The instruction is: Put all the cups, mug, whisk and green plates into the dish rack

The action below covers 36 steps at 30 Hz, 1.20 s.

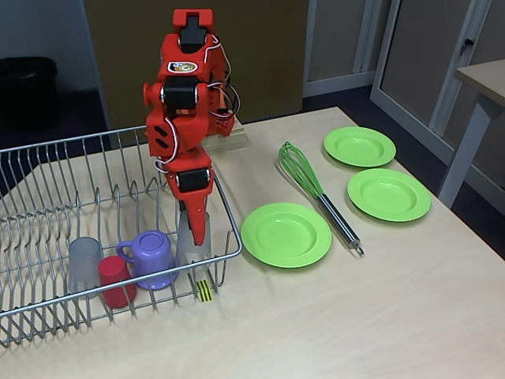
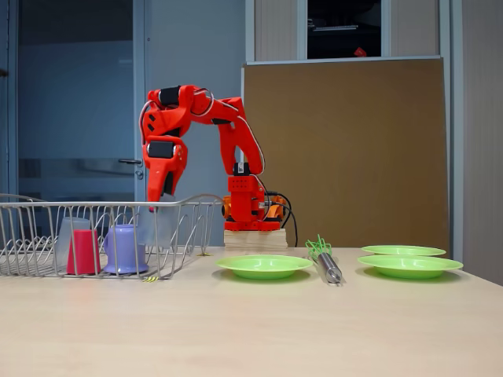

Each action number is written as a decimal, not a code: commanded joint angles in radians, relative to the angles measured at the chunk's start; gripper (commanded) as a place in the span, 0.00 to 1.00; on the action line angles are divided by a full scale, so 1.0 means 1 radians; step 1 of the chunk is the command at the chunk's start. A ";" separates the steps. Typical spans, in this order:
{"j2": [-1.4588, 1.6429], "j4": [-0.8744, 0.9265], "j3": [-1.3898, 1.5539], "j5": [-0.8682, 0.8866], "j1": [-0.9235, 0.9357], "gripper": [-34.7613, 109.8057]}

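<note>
My red gripper reaches down into the right end of the wire dish rack, shut on the rim of a translucent grey cup. In a fixed view that cup hangs just under the gripper. Inside the rack stand another grey cup, a red cup and the lilac mug. Three green plates lie on the table right of the rack. The green whisk lies between them, handle towards the front.
The arm's base sits on a wooden block behind the rack's right end. A yellow-and-black tag hangs at the rack's front right corner. Another table's leg stands at the far right.
</note>
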 commanded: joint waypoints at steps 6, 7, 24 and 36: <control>-0.049 -0.015 -0.015 -0.008 0.029 0.38; -0.057 -0.017 -0.015 -0.009 0.029 0.39; -0.094 0.032 -0.058 -0.020 0.020 0.55; -0.009 0.189 -0.172 -0.060 0.020 0.55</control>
